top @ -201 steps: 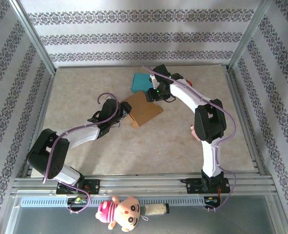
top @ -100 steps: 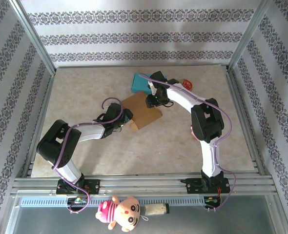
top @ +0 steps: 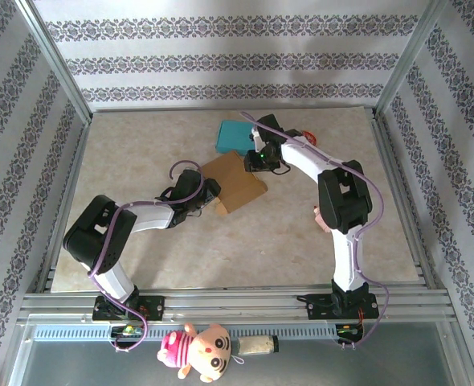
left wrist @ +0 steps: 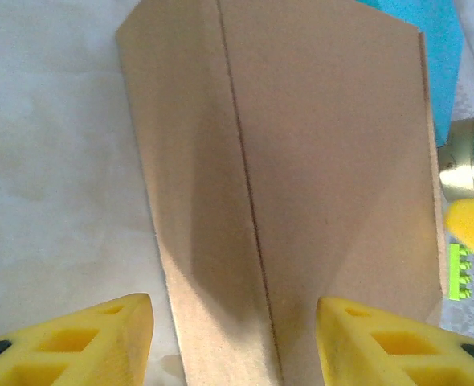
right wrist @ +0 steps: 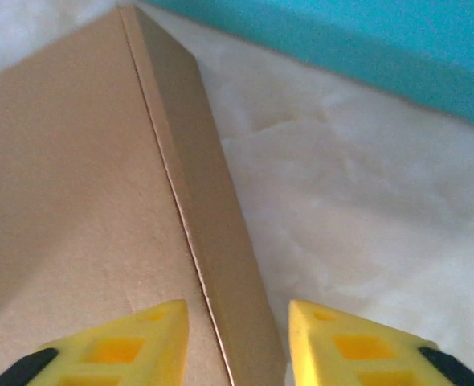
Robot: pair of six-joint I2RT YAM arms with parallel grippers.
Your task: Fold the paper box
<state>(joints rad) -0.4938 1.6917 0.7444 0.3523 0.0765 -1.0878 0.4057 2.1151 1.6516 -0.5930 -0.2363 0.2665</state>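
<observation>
The flattened paper box (top: pixel 235 183) was seen at centre frame, just below a teal box (top: pixel 234 135). Its lower-left end was straddled by the parted left gripper (left wrist: pixel 233 305). Its upper-right ridge was bracketed by the right gripper (right wrist: pixel 239 310), and whether it was grasped could not be told.

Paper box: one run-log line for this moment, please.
paper box: lying on table, creased, unformed | left gripper: fingers open over near end | right gripper: fingers straddle folded far edge, grip unclear

The right hand (right wrist: pixel 237 347) straddles the paper box (right wrist: pixel 76 177) at its folded ridge, a teal object (right wrist: pixel 365 48) beyond
</observation>
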